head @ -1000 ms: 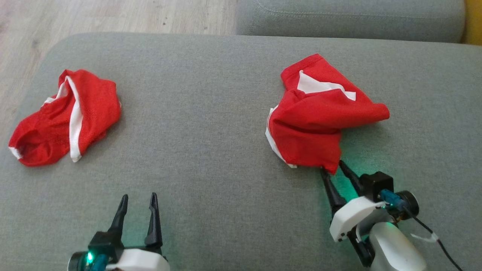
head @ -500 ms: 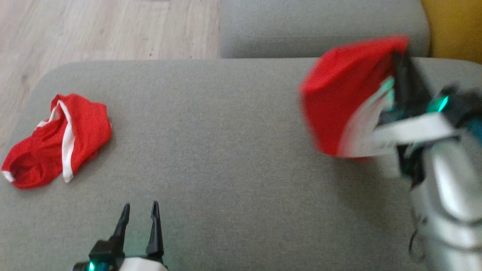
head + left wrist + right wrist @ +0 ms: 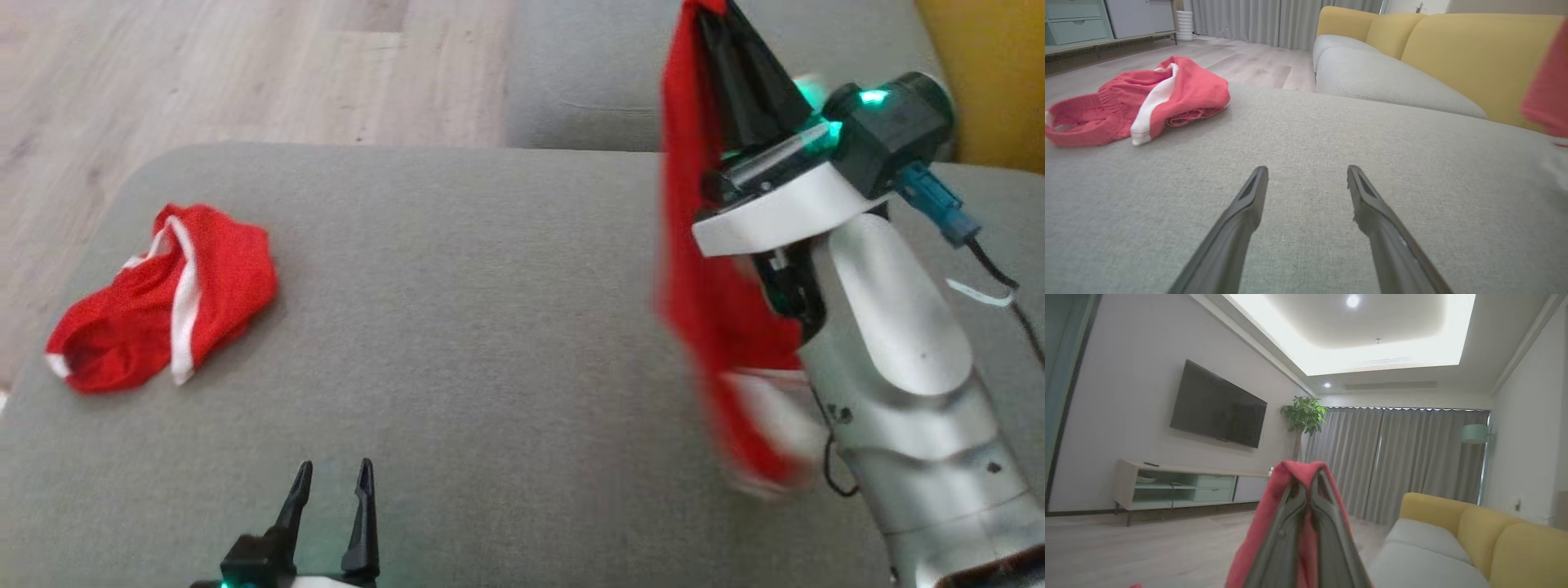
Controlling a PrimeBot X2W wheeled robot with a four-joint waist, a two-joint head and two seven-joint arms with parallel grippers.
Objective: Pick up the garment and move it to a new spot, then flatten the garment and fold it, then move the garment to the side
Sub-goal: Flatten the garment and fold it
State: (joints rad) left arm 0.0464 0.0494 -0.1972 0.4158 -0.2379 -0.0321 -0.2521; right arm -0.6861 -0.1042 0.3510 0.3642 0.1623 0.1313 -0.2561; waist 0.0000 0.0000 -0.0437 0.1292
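The right gripper (image 3: 1307,477), jaws pressed together on the cloth, holds the red fabric garment with white trim (image 3: 694,269) dangling (its hem blurred) above the right side of the grey fabric sofa cushion (image 3: 473,327), while the left gripper (image 3: 1307,173) sits low with jaws spread.

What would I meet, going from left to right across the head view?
The crumpled red garment → left gripper → hanging red garment → right forearm.

Grey sofa cushion (image 3: 490,327), wood floor (image 3: 245,73), wall television (image 3: 1218,405), grey curtains (image 3: 1392,457)
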